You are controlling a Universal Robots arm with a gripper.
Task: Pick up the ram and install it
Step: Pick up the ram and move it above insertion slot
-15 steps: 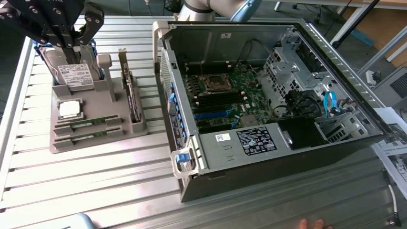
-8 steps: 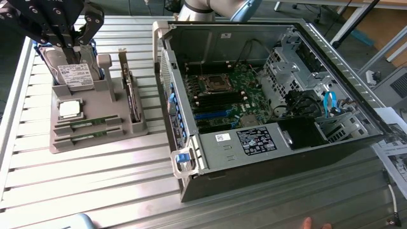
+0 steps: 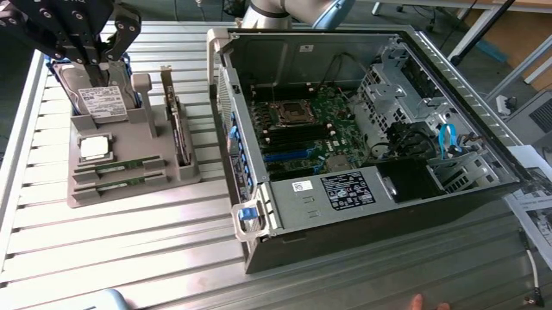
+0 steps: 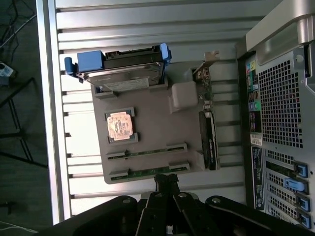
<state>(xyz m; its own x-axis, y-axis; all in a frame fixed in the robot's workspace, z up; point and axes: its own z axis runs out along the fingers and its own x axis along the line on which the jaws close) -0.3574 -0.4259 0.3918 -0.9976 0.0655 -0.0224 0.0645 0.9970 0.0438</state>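
Note:
Two ram strips, thin and green, lie in slots at the near end of a grey holder (image 3: 129,196): one ram strip (image 3: 115,167) and a second ram strip (image 3: 115,186) beside it. In the wrist view they show as the ram strip (image 4: 147,151) and the second ram strip (image 4: 147,172). My gripper (image 3: 93,59) hangs high over the holder's far end, above the hard drive (image 3: 99,100), with its fingers together and nothing between them. In the wrist view the gripper (image 4: 167,181) has its tip just short of the nearer strip.
The holder also carries a square silver processor (image 3: 93,147) and an upright dark expansion card (image 3: 177,126). The open computer case (image 3: 285,213) lies on the exterior view's right, its motherboard (image 3: 302,129) exposed. A fingertip (image 3: 418,300) shows at the bottom edge. The table is slatted metal.

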